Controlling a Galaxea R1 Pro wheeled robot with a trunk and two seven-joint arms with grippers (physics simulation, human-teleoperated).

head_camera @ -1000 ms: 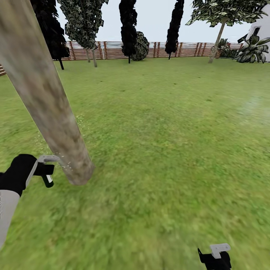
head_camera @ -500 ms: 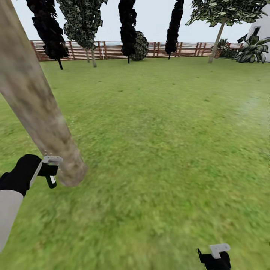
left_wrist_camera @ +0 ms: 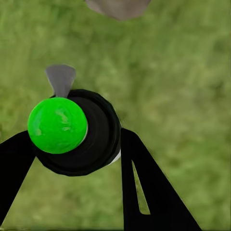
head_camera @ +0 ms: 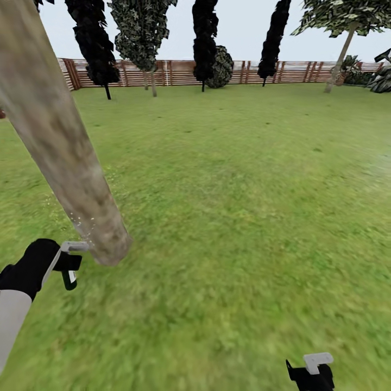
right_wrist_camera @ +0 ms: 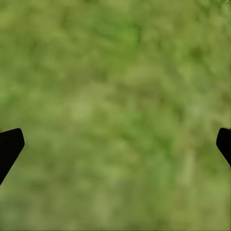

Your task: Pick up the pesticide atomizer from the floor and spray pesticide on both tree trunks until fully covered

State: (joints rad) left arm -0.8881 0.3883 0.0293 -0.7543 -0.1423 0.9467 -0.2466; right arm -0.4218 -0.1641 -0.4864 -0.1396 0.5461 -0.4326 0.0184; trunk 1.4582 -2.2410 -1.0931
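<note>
The left gripper (head_camera: 69,260) has its jaws clamped on the sprayer (head_camera: 69,270), a small dark thing hanging from the fingers, and the nozzle end sits just beside the foot of the near tree trunk (head_camera: 60,141), almost touching the bark from the head view. That is what the next move seems to turn on: the trunk lies straight ahead of these jaws and runs long and upright, leaning away up and to the left in that view, so covering it would likely mean carrying the sprayer up along that axis and round the sides. A thin scatter of white specks (head_camera: 81,224) shows on and beside the low bark, just above the jaws; higher up I can make out none, so by my reckoning the trunk is far from covered. The left wrist camera adds what the head misses: the sprayer (left_wrist_camera: 77,132) seen end-on between the dark fingers (left_wrist_camera: 144,187), with a bright green round cap (left_wrist_camera: 57,125) and the base of the trunk (left_wrist_camera: 118,6) just beyond. The right gripper (head_camera: 312,369) hangs well apart, low over the lawn (head_camera: 244,190), its jaws spread wide with nothing between them; its own camera shows fingertips (right_wrist_camera: 9,144) at either edge over grass. The left arm is plainly nearer.
</note>
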